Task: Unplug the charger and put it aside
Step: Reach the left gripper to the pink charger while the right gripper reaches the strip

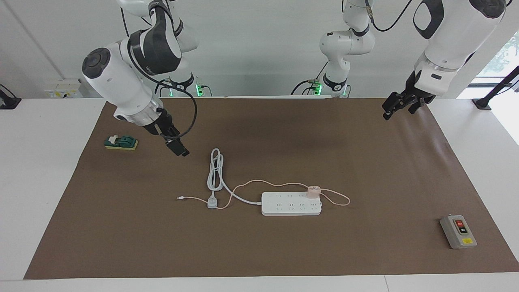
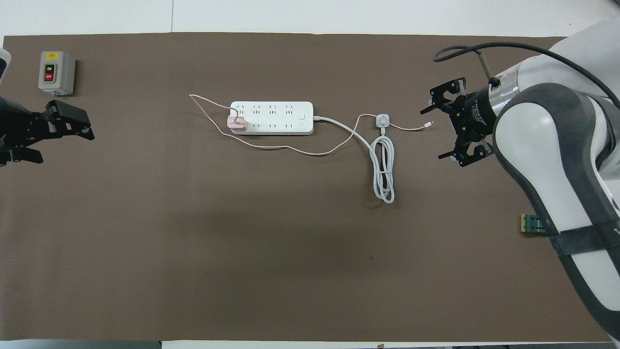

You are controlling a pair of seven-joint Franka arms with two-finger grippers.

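Pink charger (image 1: 313, 191) looks light and rigid, seated in the power strip (image 1: 291, 203); pinch its cube sides. Left claw (image 1: 398, 106) open; right claw (image 1: 177, 147) open.

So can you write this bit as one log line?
charger: plugged in strip | right gripper: open, above mat near cord | left gripper: open, above mat edge
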